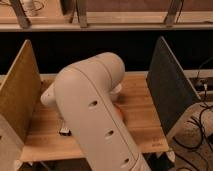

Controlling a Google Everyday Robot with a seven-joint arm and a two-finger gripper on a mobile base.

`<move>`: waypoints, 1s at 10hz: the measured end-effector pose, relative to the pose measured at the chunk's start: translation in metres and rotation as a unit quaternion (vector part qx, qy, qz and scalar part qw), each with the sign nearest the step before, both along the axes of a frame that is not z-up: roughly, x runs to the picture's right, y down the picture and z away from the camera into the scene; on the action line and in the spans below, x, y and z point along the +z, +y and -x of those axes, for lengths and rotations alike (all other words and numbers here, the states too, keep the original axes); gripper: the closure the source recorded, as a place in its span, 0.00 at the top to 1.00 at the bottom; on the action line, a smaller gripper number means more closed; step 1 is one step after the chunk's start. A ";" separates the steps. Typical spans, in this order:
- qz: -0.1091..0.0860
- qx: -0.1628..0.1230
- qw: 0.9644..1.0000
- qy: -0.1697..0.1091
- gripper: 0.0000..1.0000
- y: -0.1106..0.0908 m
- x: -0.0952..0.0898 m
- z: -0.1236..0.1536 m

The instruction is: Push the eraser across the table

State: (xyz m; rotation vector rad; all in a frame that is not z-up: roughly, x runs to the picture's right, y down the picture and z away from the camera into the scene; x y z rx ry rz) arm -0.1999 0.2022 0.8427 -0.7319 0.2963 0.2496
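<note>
My big white arm (95, 115) fills the middle of the view and covers most of the light wooden table (137, 117). The gripper (59, 116) reaches down at the arm's left side, just above the eraser, and is mostly hidden by the arm. Only a small dark end of the eraser (65, 131) with a bit of white shows, lying flat on the table near its front left. The rest of it is hidden behind the arm.
A sliver of an orange bowl (119, 111) shows at the arm's right edge. A tan upright panel (20, 95) walls the table's left side and a dark grey panel (170, 90) its right. Cables (200, 140) lie at the far right.
</note>
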 end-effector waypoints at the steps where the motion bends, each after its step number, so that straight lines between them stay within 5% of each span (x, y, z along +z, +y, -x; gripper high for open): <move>1: -0.010 -0.005 1.000 -0.020 0.00 -0.006 0.002 0.014; 4: -0.040 -0.031 0.995 -0.083 0.00 -0.028 0.015 0.050; 6: -0.058 -0.034 0.993 -0.102 0.00 -0.040 0.019 0.061; 8: -0.096 -0.012 0.991 -0.087 0.00 -0.074 0.006 0.043; 10: -0.130 0.019 0.991 -0.021 0.00 -0.102 -0.027 -0.018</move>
